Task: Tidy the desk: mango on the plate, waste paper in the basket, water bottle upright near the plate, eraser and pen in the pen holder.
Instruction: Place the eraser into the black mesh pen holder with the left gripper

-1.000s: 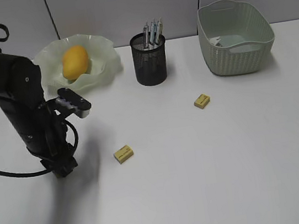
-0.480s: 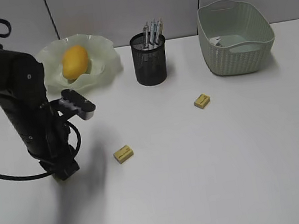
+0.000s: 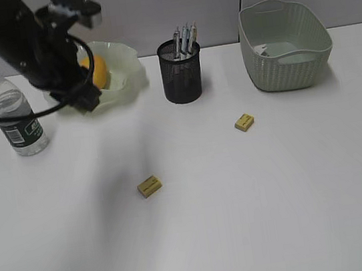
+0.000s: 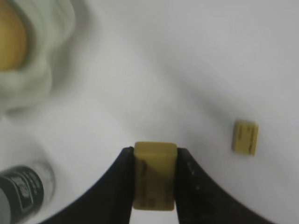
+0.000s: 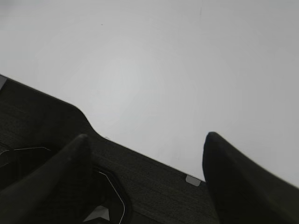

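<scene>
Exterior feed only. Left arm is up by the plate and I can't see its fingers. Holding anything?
Observer: Yes. In the left wrist view the left fingers are clamped on a yellow eraser, clear of the desk.
Operator: Right arm? Not in my frame at all.
Observer: The right wrist view shows the right fingers spread wide with nothing between them, over bare desk.

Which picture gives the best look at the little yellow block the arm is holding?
The left wrist view: the eraser sits clamped between the left gripper, close up. The exterior view hides it behind the arm; the right wrist view misses it.
</scene>
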Robot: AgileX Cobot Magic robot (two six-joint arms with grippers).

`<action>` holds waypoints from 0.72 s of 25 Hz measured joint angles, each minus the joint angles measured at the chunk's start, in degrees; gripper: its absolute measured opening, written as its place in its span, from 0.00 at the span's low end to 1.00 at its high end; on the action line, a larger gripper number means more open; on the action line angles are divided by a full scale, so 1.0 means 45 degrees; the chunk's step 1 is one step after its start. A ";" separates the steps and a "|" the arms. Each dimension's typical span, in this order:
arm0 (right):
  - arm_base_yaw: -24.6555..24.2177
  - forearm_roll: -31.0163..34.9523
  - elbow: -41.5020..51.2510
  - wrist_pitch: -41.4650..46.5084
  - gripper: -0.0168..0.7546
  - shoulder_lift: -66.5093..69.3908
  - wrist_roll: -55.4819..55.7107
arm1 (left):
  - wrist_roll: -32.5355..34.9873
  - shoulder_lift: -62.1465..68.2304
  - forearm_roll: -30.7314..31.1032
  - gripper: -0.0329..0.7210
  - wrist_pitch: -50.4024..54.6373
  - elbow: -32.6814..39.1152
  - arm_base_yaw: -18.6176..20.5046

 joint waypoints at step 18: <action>0.0000 -0.0011 0.0000 0.0000 0.78 0.0000 0.0000 | 0.0000 0.1508 -0.5610 0.31 -0.7734 -0.1774 -0.0128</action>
